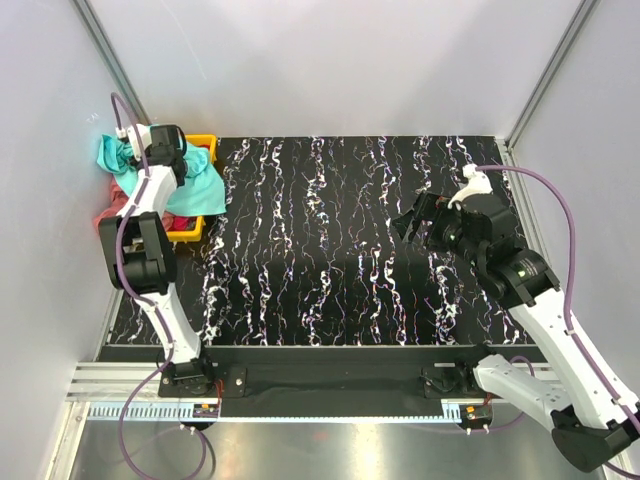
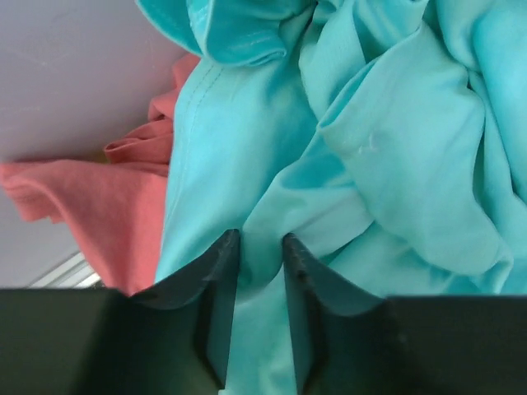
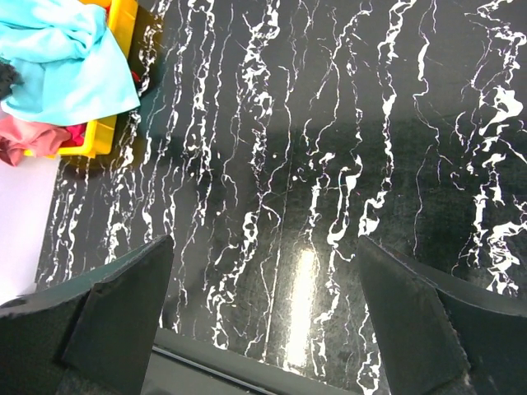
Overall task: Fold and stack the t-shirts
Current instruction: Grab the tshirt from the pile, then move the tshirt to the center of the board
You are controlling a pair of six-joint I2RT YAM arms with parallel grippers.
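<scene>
A black worktop (image 1: 330,250) with white marble-like streaks sits inside white walls, seen from above. Two robot arms are mounted at its near edge.

The left arm reaches to the far left corner, where a yellow bin (image 1: 190,234) stands at the worktop's edge against the wall. A turquoise shirt (image 1: 196,192) is heaped on the bin, crumpled, and spills over its right rim onto the worktop. A salmon pink shirt (image 1: 112,214) hangs out on the bin's left side, next to the wall.

The left claw (image 1: 166,150) is down in the heap. From the left wrist camera, its two dark fingers (image 2: 216,271) stand close together, narrow, pinched on a fold of the turquoise cloth that fills the slim gap between them. Turquoise folds cover most of that view, and the pink cloth lies just to the left, touching the turquoise.

The right arm is over the right half of the worktop, well away from the bin. The right claw (image 1: 415,226) is spread wide, with nothing between its fingers. Its wrist camera looks down on bare streaked surface, with the bin and both shirts in the upper left corner.
</scene>
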